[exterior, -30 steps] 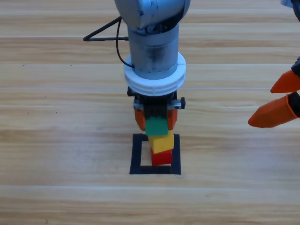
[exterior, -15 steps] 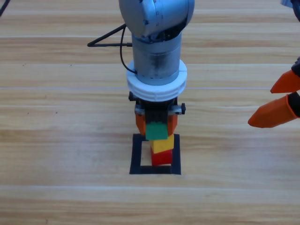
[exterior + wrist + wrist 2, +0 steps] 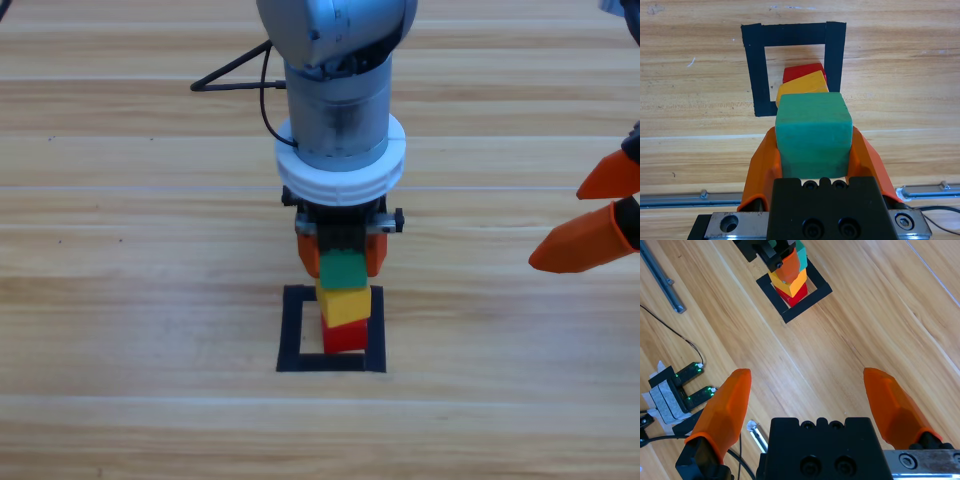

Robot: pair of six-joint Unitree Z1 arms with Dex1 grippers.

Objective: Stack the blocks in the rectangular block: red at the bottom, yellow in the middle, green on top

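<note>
Green cube (image 3: pixel 343 267) sits clamped between the orange jaws of the left hand (image 3: pixel 813 150) at the surface's centre, directly above the yellow cube (image 3: pixel 344 305). Contact between green and yellow cannot be determined. Yellow rests on the red cube (image 3: pixel 345 336), which stands inside the black tape rectangle (image 3: pixel 291 330) on the wooden surface (image 3: pixel 140 300). Right hand (image 3: pixel 807 400) waits at the right edge, jaws spread wide, holding nothing.

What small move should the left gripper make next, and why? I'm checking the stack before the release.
Probably a slight further lowering, then opening. The left gripper is shut on the green cube, which sits over the yellow cube and red cube inside the black tape outline. Whether green already touches yellow is unclear. The right gripper waits open at the right edge.
</note>
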